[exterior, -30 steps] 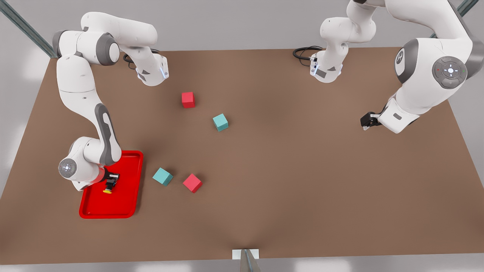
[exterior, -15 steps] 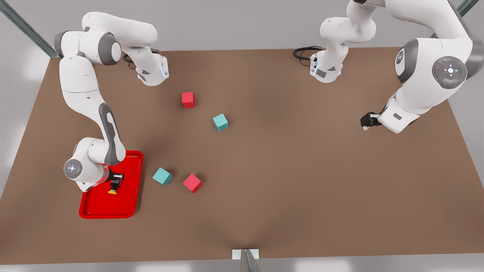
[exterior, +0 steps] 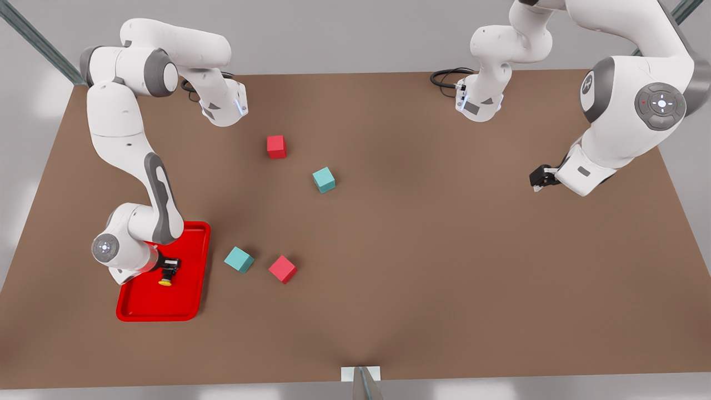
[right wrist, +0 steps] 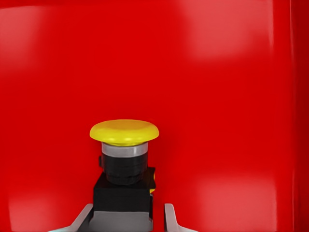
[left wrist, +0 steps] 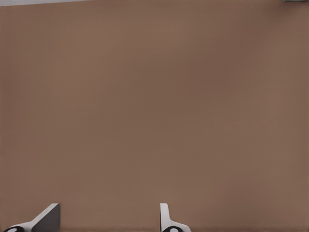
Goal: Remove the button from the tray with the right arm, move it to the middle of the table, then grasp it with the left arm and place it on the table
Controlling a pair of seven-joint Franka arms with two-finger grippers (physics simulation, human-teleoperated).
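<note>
The right tool (exterior: 168,269) is open around the push-button's (exterior: 165,276) rigid dark body in the red tray (exterior: 189,303) at lower left (light, likely slippery); the left tool (exterior: 537,179) is waiting, fingers apart.

Button (exterior: 165,279) in tray (exterior: 189,303) at table (exterior: 422,266)'s front-view left, four cubes (exterior: 239,259) beside.

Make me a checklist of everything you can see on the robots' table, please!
Surface: flat brown table.
Job's things: tiny yellow-capped button over the shallow red tray.
Clutter: two red cubes, two teal cubes on the table.
Grippers: right gripper over the tray, fingers either side of the button's dark body; left gripper waits over bare table, fingers apart.
Cables: black loop at the far edge.
Surroundings: grey floor, metal struts.
</note>
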